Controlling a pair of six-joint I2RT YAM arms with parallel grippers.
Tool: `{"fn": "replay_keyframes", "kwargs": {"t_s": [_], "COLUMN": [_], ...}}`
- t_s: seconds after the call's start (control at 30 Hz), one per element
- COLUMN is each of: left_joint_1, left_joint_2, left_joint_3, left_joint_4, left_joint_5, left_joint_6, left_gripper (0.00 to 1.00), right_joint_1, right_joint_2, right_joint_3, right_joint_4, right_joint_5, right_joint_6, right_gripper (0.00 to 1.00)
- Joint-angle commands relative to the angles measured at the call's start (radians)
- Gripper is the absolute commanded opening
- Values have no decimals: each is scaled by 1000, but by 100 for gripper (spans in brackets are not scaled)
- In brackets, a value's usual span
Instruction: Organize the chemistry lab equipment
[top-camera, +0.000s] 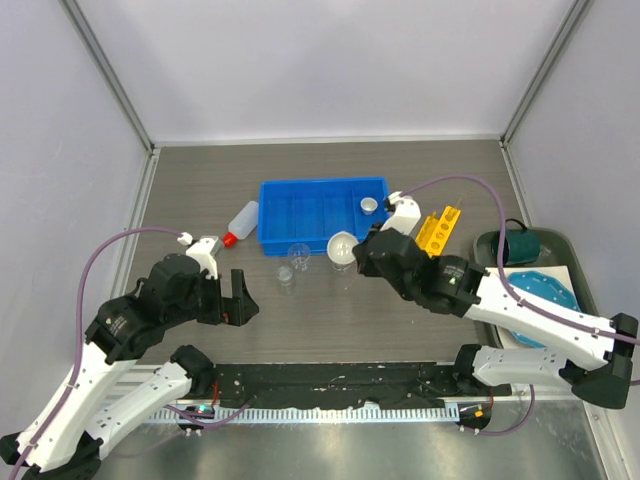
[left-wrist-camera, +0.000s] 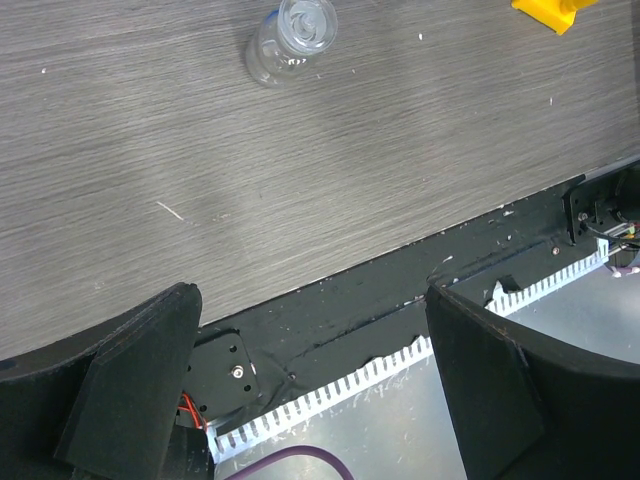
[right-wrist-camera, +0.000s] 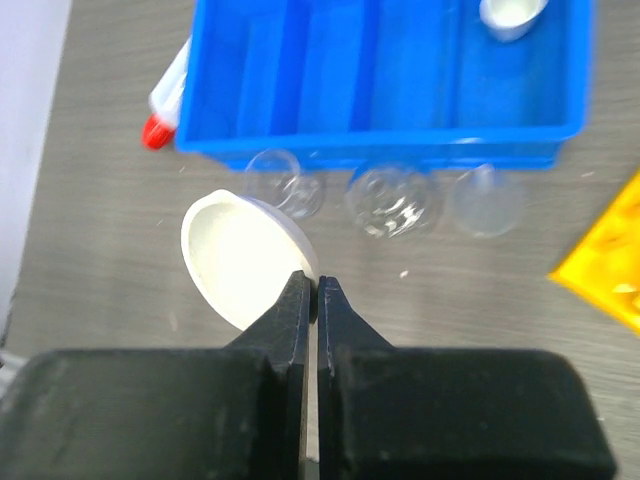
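left fingers (left-wrist-camera: 130, 380): spread wide, empty, over near desk (left-wrist-camera: 200, 150) edge
right fingers (right-wrist-camera: 297, 320): pinching white dish (right-wrist-camera: 235, 255) rim, clear only in wrist view
beakers (right-wrist-camera: 392, 200): on desk, just before blue tray (right-wrist-camera: 330, 130)
second dish (right-wrist-camera: 512, 12): tray's right-end compartment
squeeze bottle (top-camera: 240, 220): left of tray

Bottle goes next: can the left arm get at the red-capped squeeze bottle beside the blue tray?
Probably yes. The squeeze bottle lies in the open just beyond the open left claw, with nothing between them. The right claw is off to the side, pinching a white dish.
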Motion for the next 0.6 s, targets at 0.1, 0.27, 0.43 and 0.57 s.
{"fn": "replay_keyframes", "kwargs": {"t_s": [0.1, 0.27, 0.43, 0.57], "left_joint_1": [4, 4, 4, 4], "left_joint_2": [-2, 0, -5, -13], "left_joint_3": [36, 38, 43, 43], "left_joint_4": [26, 19, 5, -1], "left_joint_5": [-1, -6, -10, -12], "left_joint_6": [-8, -5, 3, 6], "left_gripper": [100, 100, 100, 100], "right_joint_1": [-215, -409, -492, -521], "right_joint_2": [64, 182, 370, 484], "right_joint_3": [130, 213, 326, 403], "right_joint_4": [-177, -133, -125, -125], "right_joint_5": [6, -108, -155, -180], "right_joint_6": [-182, -267, -321, -353], "right_gripper": [1, 1, 1, 1]}}
